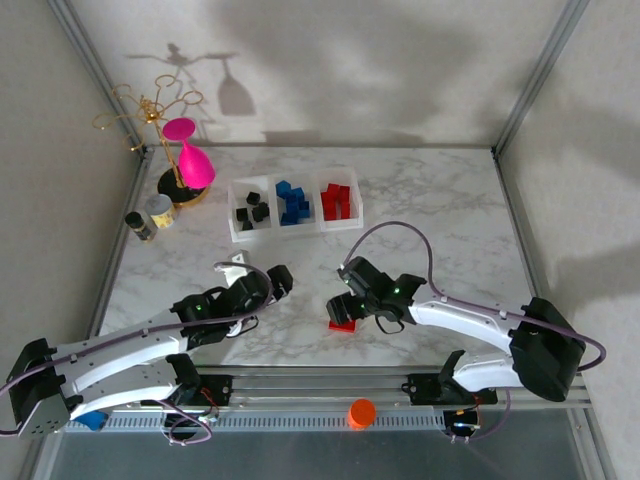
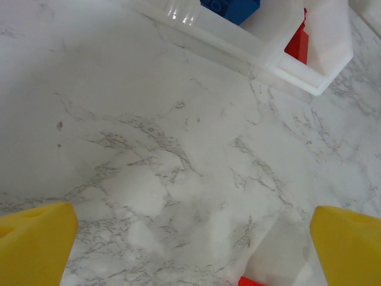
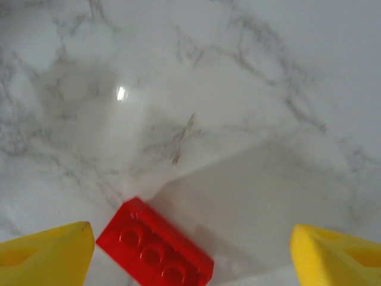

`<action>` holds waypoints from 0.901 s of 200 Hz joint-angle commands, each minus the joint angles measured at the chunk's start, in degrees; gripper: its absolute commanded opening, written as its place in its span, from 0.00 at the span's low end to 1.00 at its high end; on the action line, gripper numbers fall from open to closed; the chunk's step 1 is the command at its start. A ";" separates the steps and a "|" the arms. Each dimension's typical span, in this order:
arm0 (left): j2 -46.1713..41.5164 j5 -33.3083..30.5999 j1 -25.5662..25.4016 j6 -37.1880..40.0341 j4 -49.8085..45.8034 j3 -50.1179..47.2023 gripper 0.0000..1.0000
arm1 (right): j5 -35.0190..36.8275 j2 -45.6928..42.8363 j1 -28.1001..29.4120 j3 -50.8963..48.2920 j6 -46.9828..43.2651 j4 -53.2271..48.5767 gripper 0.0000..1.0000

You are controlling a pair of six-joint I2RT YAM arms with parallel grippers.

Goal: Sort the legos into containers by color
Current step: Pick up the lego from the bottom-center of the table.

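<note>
R claw (image 3: 191, 241) wide open, empty; red lego (image 3: 155, 253) lies on surface (image 3: 250, 89) below it. L claw (image 2: 190, 241) wide open, empty.

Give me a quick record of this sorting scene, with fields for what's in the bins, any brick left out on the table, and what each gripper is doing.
containers: three clear bins joined in a row, at the far side of the table
left bin: black legos
middle bin: blue legos
right bin: red legos
unsorted: one loose red lego lying on the table
left gripper: open, nothing between its fingers, over bare marble
right gripper: open, fingers either side of the loose red lego, not clamped
</note>
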 commanded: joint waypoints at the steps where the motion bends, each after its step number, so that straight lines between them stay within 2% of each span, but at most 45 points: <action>1: -0.60 -2.30 -0.56 -4.50 -2.58 -0.70 1.00 | 1.82 -1.04 2.98 -1.64 4.23 -2.20 0.86; 59: -0.32 -3.53 -0.56 -4.59 -3.55 -0.81 1.00 | 5.96 6.20 9.40 -1.66 7.59 -2.74 0.88; 111: -0.52 -4.06 -0.56 -4.36 -3.62 -0.56 0.99 | 13.52 11.57 9.35 1.61 9.62 -3.70 0.89; 153: -0.49 -4.41 -0.56 -3.95 -4.15 -0.17 0.99 | 13.46 13.18 5.13 3.67 7.90 -2.55 0.82; 180: -0.78 -4.65 -0.57 -3.84 -4.55 -0.05 1.00 | 11.61 15.17 5.03 4.38 6.46 -1.77 0.72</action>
